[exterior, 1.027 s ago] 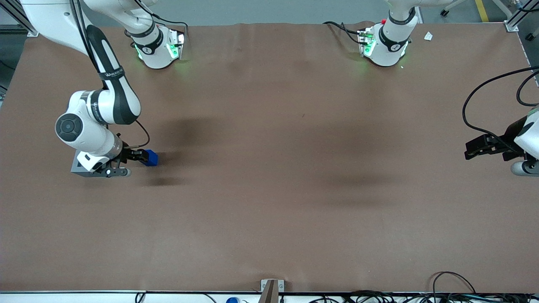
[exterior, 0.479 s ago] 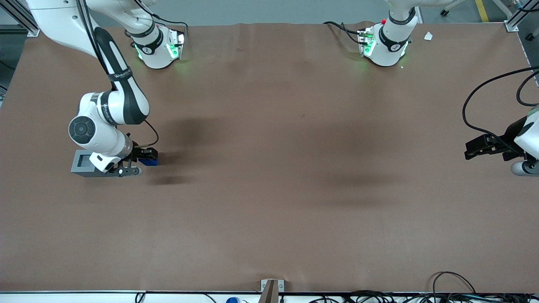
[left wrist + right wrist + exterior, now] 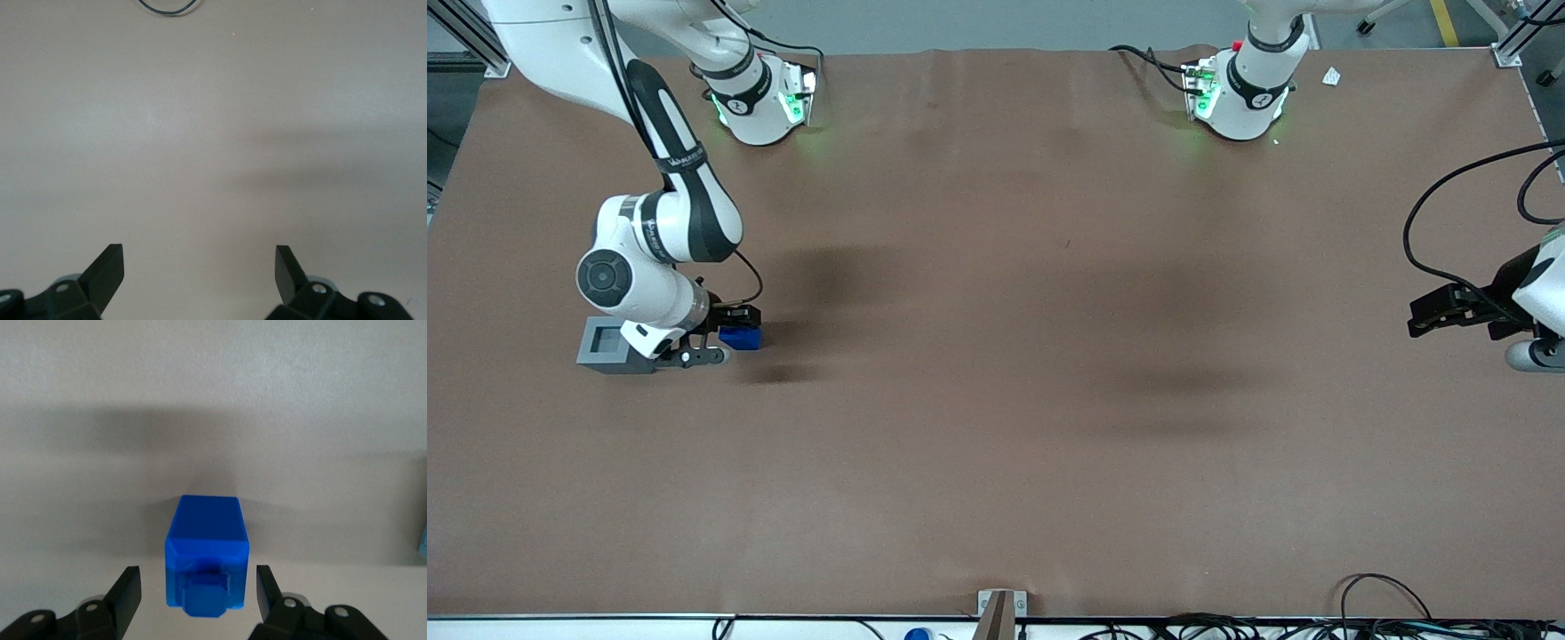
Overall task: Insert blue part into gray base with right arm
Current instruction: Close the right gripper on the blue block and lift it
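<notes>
The blue part (image 3: pixel 743 339) stands upright on the brown table. In the right wrist view the blue part (image 3: pixel 205 532) has its square stub (image 3: pixel 205 597) pointing at the camera. My right gripper (image 3: pixel 734 329) is low over the table, open, with one black finger on each side of the blue part and a gap on both sides. It also shows in the right wrist view (image 3: pixel 198 587). The gray base (image 3: pixel 607 342) stands upright beside the wrist, toward the working arm's end of the table, its square socket facing up.
The two arm bases (image 3: pixel 760 98) (image 3: pixel 1240 93) stand at the table edge farthest from the front camera. A small bracket (image 3: pixel 999 609) and cables (image 3: pixel 1387 613) lie along the nearest edge.
The right wrist has shifted off the gray base toward the blue part and come lower, so the base's socket shows. The fingers now straddle the blue part, which has stayed in place.
</notes>
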Action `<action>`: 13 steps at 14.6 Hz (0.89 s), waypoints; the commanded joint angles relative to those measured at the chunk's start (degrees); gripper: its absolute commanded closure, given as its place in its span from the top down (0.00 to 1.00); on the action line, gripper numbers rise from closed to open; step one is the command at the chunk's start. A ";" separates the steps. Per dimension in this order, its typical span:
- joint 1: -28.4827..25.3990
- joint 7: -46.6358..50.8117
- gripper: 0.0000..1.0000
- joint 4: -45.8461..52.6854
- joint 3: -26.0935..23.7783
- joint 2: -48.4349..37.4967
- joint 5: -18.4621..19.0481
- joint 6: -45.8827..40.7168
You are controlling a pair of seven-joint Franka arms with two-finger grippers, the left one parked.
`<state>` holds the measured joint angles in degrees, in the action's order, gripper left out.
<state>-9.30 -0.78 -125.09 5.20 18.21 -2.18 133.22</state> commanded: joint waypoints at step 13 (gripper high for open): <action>0.95 -0.36 0.23 0.55 -0.19 1.65 -0.98 1.87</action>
<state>-9.00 -0.78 -124.96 5.25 19.48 -2.26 134.68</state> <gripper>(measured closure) 0.489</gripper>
